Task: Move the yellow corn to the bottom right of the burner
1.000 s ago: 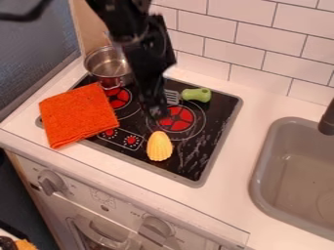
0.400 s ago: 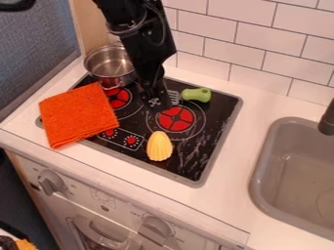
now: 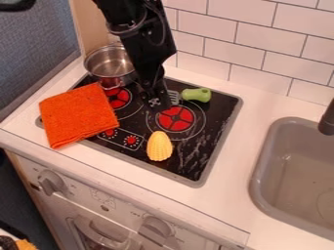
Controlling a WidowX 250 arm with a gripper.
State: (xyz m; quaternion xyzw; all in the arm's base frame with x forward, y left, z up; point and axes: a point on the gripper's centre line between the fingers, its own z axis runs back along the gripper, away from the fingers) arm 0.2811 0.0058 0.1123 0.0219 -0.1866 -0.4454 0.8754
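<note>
Corn [image 3: 159,146], yellow and ribbed, lies on the black stove top [image 3: 196,158], on the near side of the hand [image 3: 163,101] and apart from it. Its narrower end points back toward the hand, and that end reaches the lower left of the outer ring around the red burner [image 3: 176,118], as seen from the camera. The burner itself sits just nearer than the hand and a little to its right. I cannot tell whether the hand is spread or together. The black arm [image 3: 134,24] comes down to it from the top edge of the view.

Close on the hand's right is a spatula, its grey slotted head [image 3: 174,97] beside the hand and its green handle [image 3: 196,94] farther right. A second red burner [image 3: 118,98] is to the hand's left. Beyond that, farther left and nearer the camera, a folded orange cloth [image 3: 78,115] lies partly over the stove top and partly over the white counter [image 3: 261,105]. A metal pot [image 3: 110,66] stands behind and to the left of the hand. Well off to the hand's right is the grey sink [image 3: 260,161], with a dark faucet [image 3: 327,119] at its right. White tiles [image 3: 267,39] line the wall behind the hand.
</note>
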